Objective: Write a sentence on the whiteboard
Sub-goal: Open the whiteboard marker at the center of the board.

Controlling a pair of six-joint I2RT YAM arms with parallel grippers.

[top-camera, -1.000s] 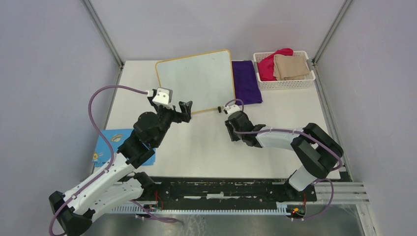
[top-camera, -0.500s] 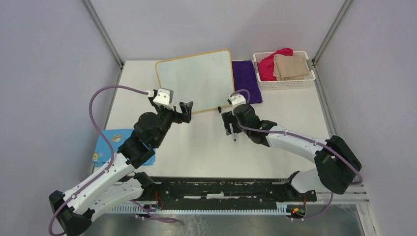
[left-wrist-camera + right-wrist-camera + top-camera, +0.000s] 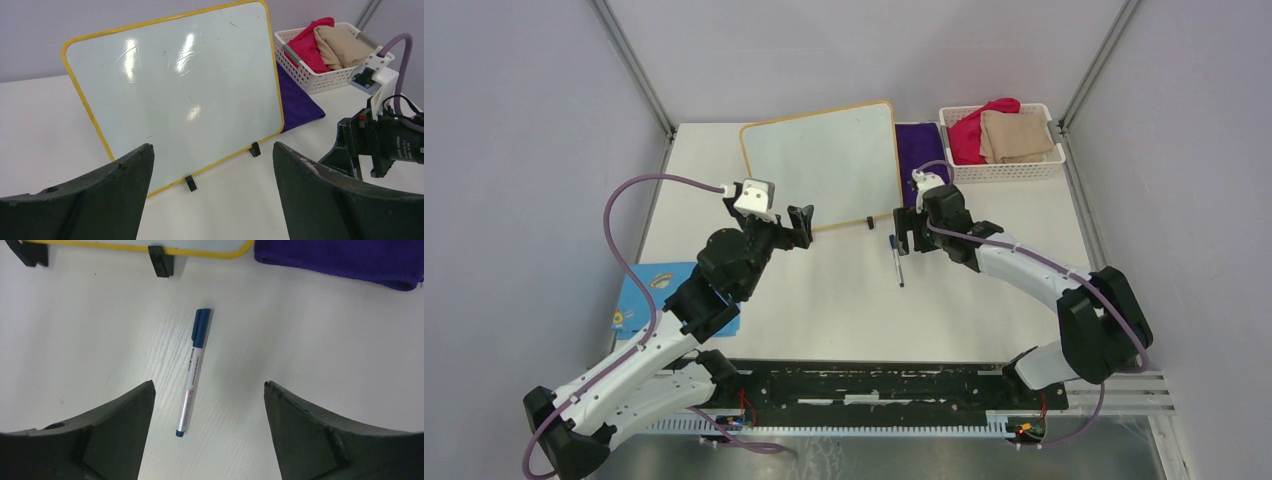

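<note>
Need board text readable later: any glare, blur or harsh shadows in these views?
Left wrist: bright glare patches on the upper whiteboard, a smaller one near its middle; its own fingers dark and soft up close. Right wrist: marker sharp, only a faint shadow. Top: even light, whiteboard dull grey, no hot spots.

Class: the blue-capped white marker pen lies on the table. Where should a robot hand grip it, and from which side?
Grip the blue-capped white marker pen mid-barrel from straight above, closing across its length. It lies flat, white table bare along both long sides, under the open right hand.
</note>
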